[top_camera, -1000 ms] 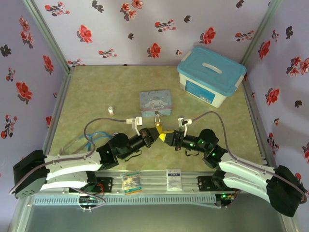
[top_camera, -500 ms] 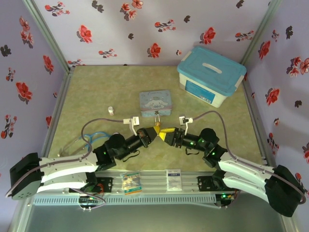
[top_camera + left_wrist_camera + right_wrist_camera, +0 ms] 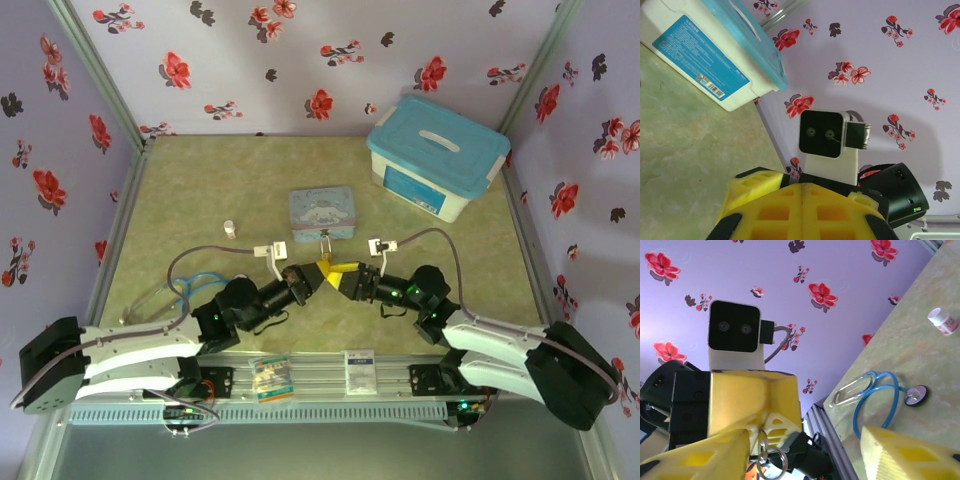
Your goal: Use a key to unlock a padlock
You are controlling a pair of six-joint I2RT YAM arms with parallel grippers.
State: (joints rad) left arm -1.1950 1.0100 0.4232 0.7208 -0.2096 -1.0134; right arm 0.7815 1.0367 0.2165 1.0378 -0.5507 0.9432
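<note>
Right end effector (image 3: 805, 440) has opened | key ring (image 3: 771, 456) dangles between its jaws, under left end effector's (image 3: 762, 415) closed tips

Floral lilac walls (image 3: 300, 60), green marbled tabletop (image 3: 200, 190)

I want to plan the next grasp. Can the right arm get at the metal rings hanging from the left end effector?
Probably yes: the right end effector is open, its fingers stand either side of the metal rings, with nothing between.
</note>
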